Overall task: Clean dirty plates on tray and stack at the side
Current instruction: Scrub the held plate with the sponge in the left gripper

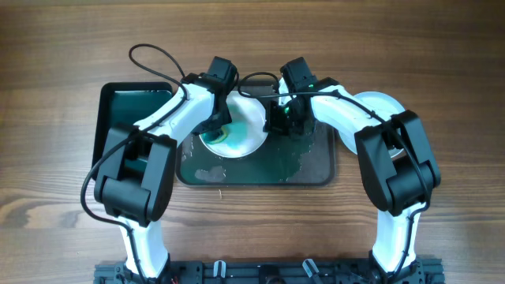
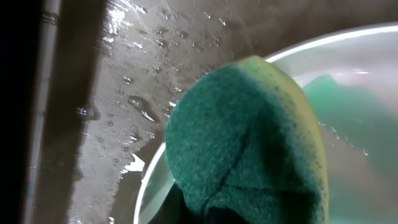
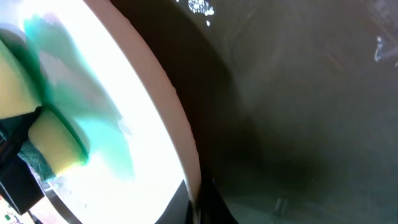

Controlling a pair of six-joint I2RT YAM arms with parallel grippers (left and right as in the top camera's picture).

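Note:
A white plate (image 1: 246, 126) with teal-green smears is held tilted over the back left of the dark grey tray (image 1: 316, 170). My right gripper (image 1: 274, 118) is shut on the plate's right rim; in the right wrist view the rim (image 3: 180, 124) runs down between the fingers (image 3: 196, 205). My left gripper (image 1: 218, 125) is shut on a green and yellow sponge (image 2: 242, 143) and presses it on the plate's face (image 2: 360, 106). The sponge also shows in the right wrist view (image 3: 53, 146). White plates (image 1: 379, 104) lie right of the tray, partly hidden by my right arm.
A smaller black tray (image 1: 126, 110) with green liquid stands to the left of the grey tray. The grey tray's floor is wet, with drops and puddles (image 2: 137, 81). The wooden table (image 1: 442, 47) lies all around.

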